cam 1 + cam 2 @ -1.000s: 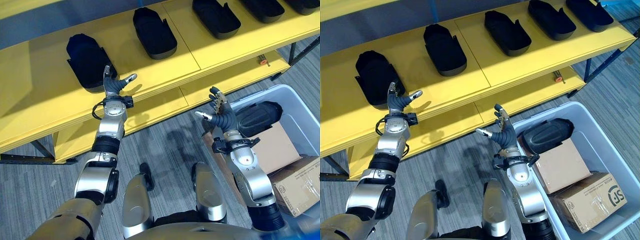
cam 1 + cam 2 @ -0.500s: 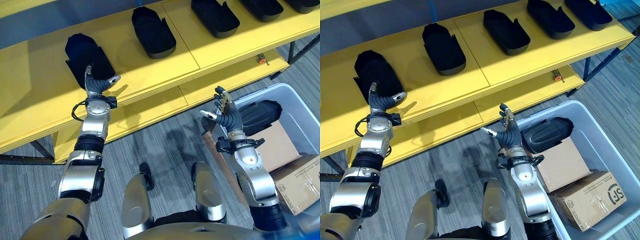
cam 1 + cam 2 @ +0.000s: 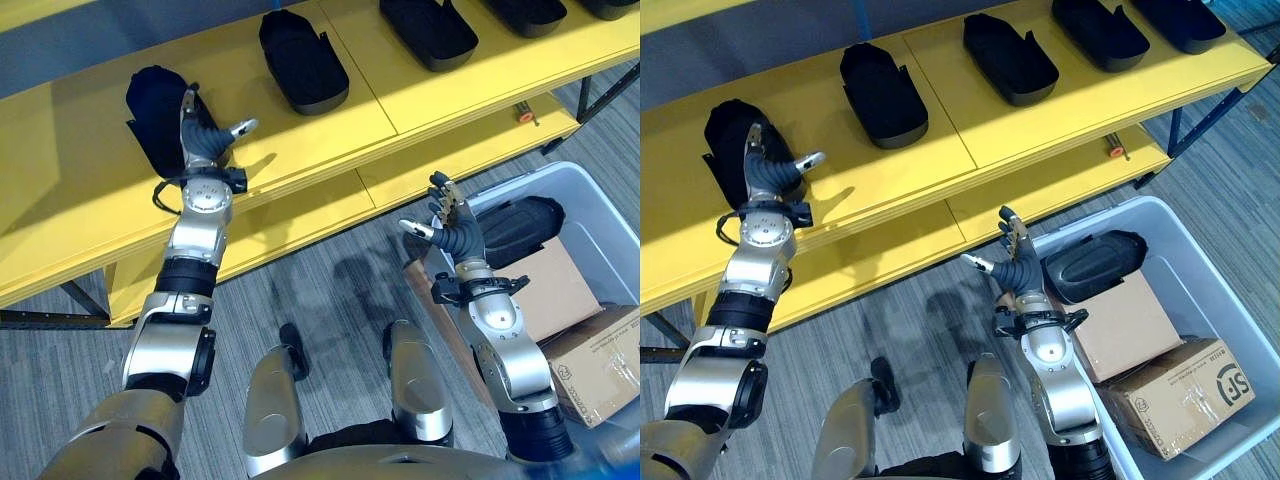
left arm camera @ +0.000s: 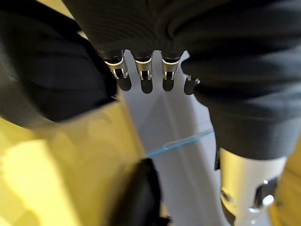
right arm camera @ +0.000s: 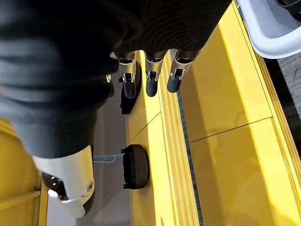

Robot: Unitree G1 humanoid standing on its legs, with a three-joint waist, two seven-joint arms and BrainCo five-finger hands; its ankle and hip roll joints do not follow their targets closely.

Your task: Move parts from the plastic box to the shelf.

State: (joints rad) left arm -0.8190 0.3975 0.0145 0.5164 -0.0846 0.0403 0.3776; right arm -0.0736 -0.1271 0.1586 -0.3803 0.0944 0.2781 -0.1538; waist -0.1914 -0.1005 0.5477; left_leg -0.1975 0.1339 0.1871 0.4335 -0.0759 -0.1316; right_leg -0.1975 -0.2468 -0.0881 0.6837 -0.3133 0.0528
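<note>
Left eye view: the left hand is raised over the yellow shelf, its fingers straight and spread with nothing held, against the leftmost black part. A second part and a third part are lined up along the same board. The right hand is held above the floor just beside the plastic box, fingers loosely extended and empty.

Right eye view: one black part in the box is seen lying against the far wall, beside two cardboard cartons. A small orange-tipped tool lies on the lower shelf board.

Left wrist view: straight fingers are seen beside a dark part, with nothing gripped.

Right wrist view: the fingers are shown uncurled, with yellow shelf boards beyond them.

Assessment: several parts are judged already delivered. At least one remains in the box, and neither hand is loaded.
</note>
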